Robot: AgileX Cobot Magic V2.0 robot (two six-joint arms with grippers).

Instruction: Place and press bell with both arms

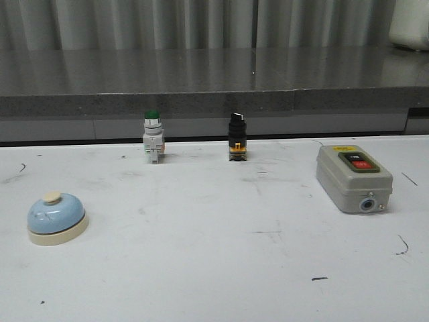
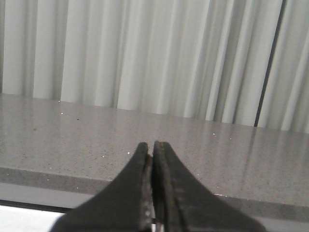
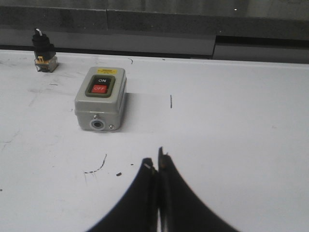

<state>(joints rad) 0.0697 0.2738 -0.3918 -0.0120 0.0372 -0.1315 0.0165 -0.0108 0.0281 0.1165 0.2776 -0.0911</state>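
Four devices share the white bench [image 1: 214, 268], and that crowding is the main risk: the bell [image 1: 57, 218] sits alone near the left edge, toward the front, while a green-capped push button [image 1: 153, 136] and a black selector switch [image 1: 236, 137] stand along the back edge and a grey switch box [image 1: 352, 176] lies near the right edge, so an arm could press the wrong unit. The bell's smooth dome may also slip from a pinch or skid if pushed off-centre. The left hand [image 2: 152, 159] has its fingers pressed together, gripping nothing, and faces the far counter, not the bench. The right hand [image 3: 157, 166] is likewise closed and empty, hovering above bare bench, nearer the front edge than the switch box.
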